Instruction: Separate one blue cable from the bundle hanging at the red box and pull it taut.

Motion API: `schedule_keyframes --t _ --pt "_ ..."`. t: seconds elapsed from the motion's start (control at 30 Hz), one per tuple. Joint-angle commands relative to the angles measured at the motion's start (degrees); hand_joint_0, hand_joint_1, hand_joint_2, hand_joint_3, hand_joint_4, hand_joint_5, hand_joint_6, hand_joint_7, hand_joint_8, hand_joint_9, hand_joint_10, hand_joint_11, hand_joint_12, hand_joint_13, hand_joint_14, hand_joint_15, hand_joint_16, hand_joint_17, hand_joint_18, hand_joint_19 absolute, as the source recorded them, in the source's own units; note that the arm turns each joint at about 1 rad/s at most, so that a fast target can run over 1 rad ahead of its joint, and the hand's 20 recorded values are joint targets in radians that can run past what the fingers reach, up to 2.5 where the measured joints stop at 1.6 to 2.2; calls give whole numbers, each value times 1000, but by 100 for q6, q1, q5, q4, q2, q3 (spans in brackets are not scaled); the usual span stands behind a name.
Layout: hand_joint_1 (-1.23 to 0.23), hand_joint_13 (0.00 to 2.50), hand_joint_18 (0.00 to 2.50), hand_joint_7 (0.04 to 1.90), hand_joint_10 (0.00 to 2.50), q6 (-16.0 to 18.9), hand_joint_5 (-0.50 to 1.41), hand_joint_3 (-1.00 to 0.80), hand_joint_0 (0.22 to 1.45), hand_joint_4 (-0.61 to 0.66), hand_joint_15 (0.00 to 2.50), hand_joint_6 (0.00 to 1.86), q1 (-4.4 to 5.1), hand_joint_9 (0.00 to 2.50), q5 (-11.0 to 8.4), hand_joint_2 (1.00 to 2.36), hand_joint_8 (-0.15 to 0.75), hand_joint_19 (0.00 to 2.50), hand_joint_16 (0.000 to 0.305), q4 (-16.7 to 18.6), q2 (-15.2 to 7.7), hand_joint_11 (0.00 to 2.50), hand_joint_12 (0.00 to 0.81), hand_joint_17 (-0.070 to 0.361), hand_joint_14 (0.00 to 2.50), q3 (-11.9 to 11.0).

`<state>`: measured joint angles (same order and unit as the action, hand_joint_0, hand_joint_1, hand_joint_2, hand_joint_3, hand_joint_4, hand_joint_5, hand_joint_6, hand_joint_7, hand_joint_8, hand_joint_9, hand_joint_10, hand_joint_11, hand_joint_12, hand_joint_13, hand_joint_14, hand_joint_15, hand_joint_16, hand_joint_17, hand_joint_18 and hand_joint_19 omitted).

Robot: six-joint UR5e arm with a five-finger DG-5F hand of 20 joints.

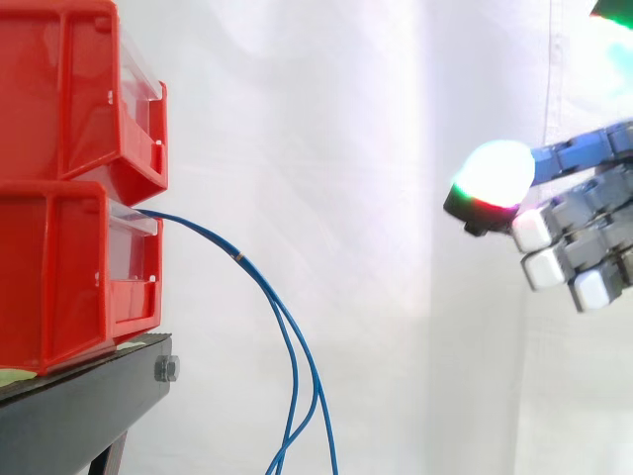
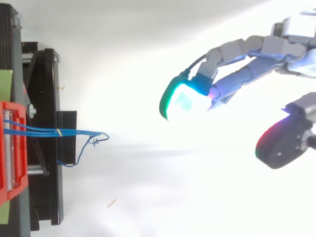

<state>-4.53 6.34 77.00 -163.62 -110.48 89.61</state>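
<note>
Side view: two red boxes stacked at 9 o'clock, the upper red box (image 1: 74, 94) sitting on the lower red box (image 1: 59, 282), both on the black stand (image 1: 84, 411). White curtain (image 1: 336, 129) behind.

Blue cables (image 1: 289, 336) leave the front lip of the lower red box, run out toward 4 o'clock, then bend and hang slack down to the frame's bottom edge at 6 o'clock. I can tell at least two strands, lying close together and crossing low down. A small pale band (image 1: 238, 257) wraps them just past the box.

Top view: the cables (image 2: 79, 132) run from the box toward 3 o'clock, past the stand's edge. One strand loops back toward 7 o'clock.

Hand (image 1: 593, 213) is at 3 o'clock in the side view, about level with the seam between the boxes and well apart from the cables. Fingers are spread and relaxed and clasp nothing. Fingertips (image 1: 497, 170) glow white with green and red edges, pointing toward 9 o'clock.

From above, the hand (image 2: 269, 52) reaches in from 2 o'clock. Its brightest pad is just right of centre, and bare white ground lies between it and the cable ends.
</note>
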Motion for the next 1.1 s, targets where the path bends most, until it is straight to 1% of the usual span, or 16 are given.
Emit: schedule_keyframes --t 0.0,0.13,0.23,0.3,0.33,0.43,0.5,0.63,0.7,0.73,0.83,0.87,0.93,0.97,1.03,1.07 --pt "-670 665 633 809 8 -48 -207 -500 519 208 333 502 25 683 -63 1000 296 504 48 15 -185 364 370 108 11 -163" --pt "-670 663 634 811 8 -66 -206 -500 521 212 330 502 60 685 -98 1000 297 504 48 15 -352 361 370 107 11 -418" --pt "-669 658 634 811 9 -127 -206 -500 522 211 332 502 86 685 -98 1000 296 494 48 41 -519 364 372 107 11 -541" --pt "-669 656 634 809 10 -153 -205 -500 521 210 324 502 86 685 -71 1000 297 494 48 41 -686 359 373 107 11 -681" --pt "-669 655 634 811 9 -153 -205 -500 521 214 328 502 86 684 -71 1000 297 494 48 41 -826 367 372 107 11 -804" --pt "-669 655 633 810 10 -153 -205 -500 523 214 326 502 86 683 -27 1000 296 495 47 41 -1037 360 372 107 11 -1033" --pt "-672 653 634 807 8 -180 -205 -500 522 215 325 502 95 683 -63 1000 297 487 48 94 -1134 359 374 107 11 -1094" --pt "-672 653 633 811 8 -312 -204 -500 522 215 327 502 86 683 -150 1000 298 494 47 269 -1301 359 372 107 12 -1103" --pt "-670 653 633 811 9 -347 -204 -500 523 217 328 502 78 688 -124 1000 299 495 47 357 -1336 365 372 107 11 -1103" --pt "-671 653 633 810 9 -364 -204 -500 522 216 329 502 78 687 -159 1000 300 495 47 436 -1415 368 373 107 11 -1103" --pt "-671 654 632 809 9 -373 -204 -500 523 216 329 502 78 690 -177 1000 300 496 47 577 -1485 362 373 106 11 -1121" --pt "-672 654 632 810 11 -364 -204 -500 523 218 329 502 86 690 -203 1000 300 496 47 595 -1547 361 373 106 11 -1147" --pt "-672 655 631 808 9 -373 -203 -500 523 218 329 502 95 692 -265 1000 300 492 47 603 -1573 362 374 106 11 -1174" --pt "-670 655 631 807 9 -364 -203 -500 523 218 332 502 78 692 -353 1000 300 494 47 586 -1714 374 375 106 11 -1253" --pt "-672 656 632 807 9 -364 -203 -500 523 217 328 502 60 695 -335 1000 302 496 47 577 -1767 371 374 106 12 -1332" --pt "-671 656 632 808 8 -364 -203 -500 524 218 329 502 42 696 -282 1000 301 496 47 568 -1793 364 374 106 11 -1393"
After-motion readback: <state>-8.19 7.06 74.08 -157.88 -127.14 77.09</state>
